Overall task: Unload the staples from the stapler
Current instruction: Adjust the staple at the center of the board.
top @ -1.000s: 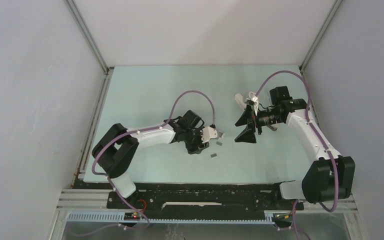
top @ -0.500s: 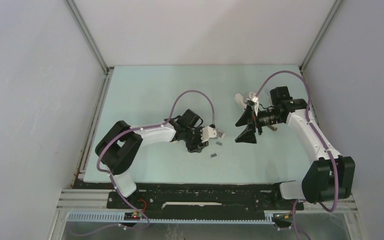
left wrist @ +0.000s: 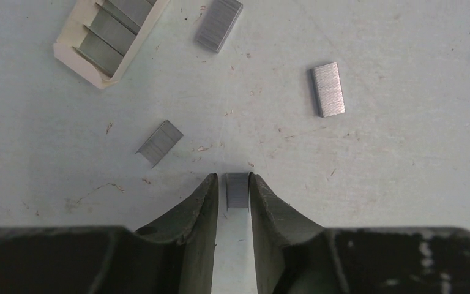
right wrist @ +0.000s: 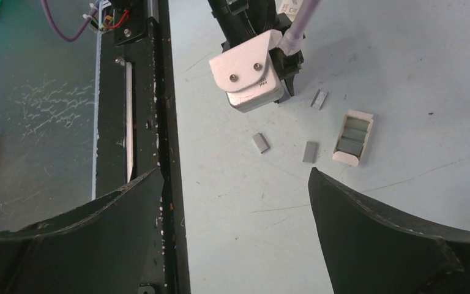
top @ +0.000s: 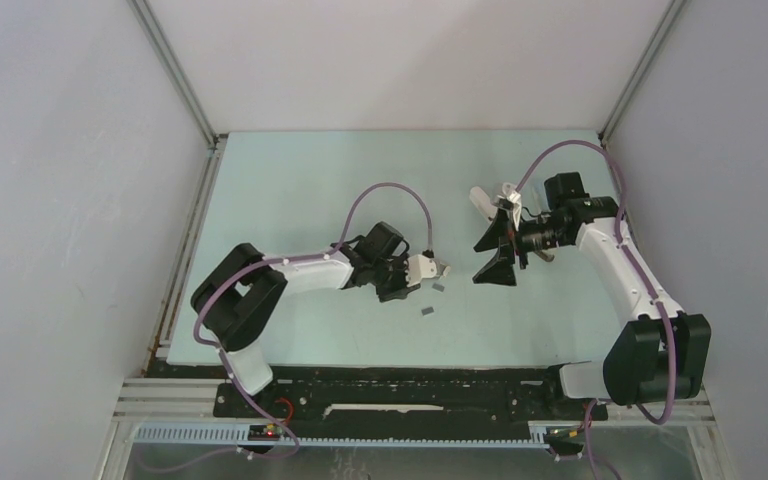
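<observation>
Seeing one strip of staples (left wrist: 237, 191) flat on desk (left wrist: 404, 184), sitting between left fingers (left wrist: 203, 211). Long axis parallel to them, pointing away from wrist. Narrowed around it; can't tell if clenched. Right fingers (right wrist: 379, 233) spread wide, empty, above desk.

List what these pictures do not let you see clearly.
- Left wrist view: whether the left gripper already pinches the staple strip; gaps too fine.
- Left wrist view: white box, cut off by the top edge.
- Top view: loose staples, too small to count.
</observation>
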Tool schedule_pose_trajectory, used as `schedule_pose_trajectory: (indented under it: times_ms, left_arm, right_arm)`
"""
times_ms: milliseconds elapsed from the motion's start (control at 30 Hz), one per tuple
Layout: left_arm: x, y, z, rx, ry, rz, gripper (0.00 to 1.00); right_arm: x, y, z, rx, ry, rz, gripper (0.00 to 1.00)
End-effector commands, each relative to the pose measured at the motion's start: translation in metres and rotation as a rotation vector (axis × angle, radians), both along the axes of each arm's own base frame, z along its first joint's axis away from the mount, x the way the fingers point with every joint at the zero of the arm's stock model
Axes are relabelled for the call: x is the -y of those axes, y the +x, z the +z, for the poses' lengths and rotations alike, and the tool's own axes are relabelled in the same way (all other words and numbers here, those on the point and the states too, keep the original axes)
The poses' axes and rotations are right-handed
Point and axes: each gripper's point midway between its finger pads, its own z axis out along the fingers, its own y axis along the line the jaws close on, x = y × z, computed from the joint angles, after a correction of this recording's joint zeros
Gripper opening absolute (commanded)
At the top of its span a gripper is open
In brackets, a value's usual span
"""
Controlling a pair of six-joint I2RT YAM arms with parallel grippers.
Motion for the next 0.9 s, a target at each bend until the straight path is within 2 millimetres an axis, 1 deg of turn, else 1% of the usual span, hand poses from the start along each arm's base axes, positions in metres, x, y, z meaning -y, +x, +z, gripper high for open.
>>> schedule_pose_trajectory:
  times_ms: [0,100,233,400,533,567,633,700,867]
  left_arm:
    - [-0.008,-0.007,-0.008,0.015,0.027,0.019,0.31]
    - [-0.01,-0.006,-0.01,0.019,0.043,0.036,0.31]
    - [-0.013,-0.006,-0.013,0.015,0.055,0.069,0.22]
    - [-0.016,-0.009,-0.013,0.011,0.046,0.098,0.17]
    - [-0.016,-0.007,-0.009,0.007,0.039,0.131,0.18]
    - [-0.016,-0.006,-0.008,0.011,0.04,0.145,0.19]
    - [-0.017,-0.003,-0.006,0.02,0.037,0.173,0.25]
    - [-0.017,-0.002,-0.003,0.024,0.03,0.188,0.27]
    - [-0.018,-0.003,0.001,0.02,0.023,0.217,0.26]
  right_arm:
    - [-0.003,0.0,0.02,0.047,0.037,0.025,0.98]
    - [-0.002,0.0,0.02,0.046,0.036,0.024,0.98]
    - [-0.002,0.0,0.021,0.049,0.039,0.021,0.98]
    - [-0.002,0.0,0.022,0.047,0.043,0.023,0.98]
    - [-0.002,0.0,0.022,0.05,0.043,0.021,0.98]
    - [-0.002,0.0,0.022,0.049,0.042,0.021,0.98]
    - [-0.002,0.0,0.022,0.049,0.042,0.021,0.98]
    - [-0.001,0.0,0.022,0.049,0.041,0.02,0.98]
    - [-0.001,0.0,0.022,0.048,0.042,0.019,0.98]
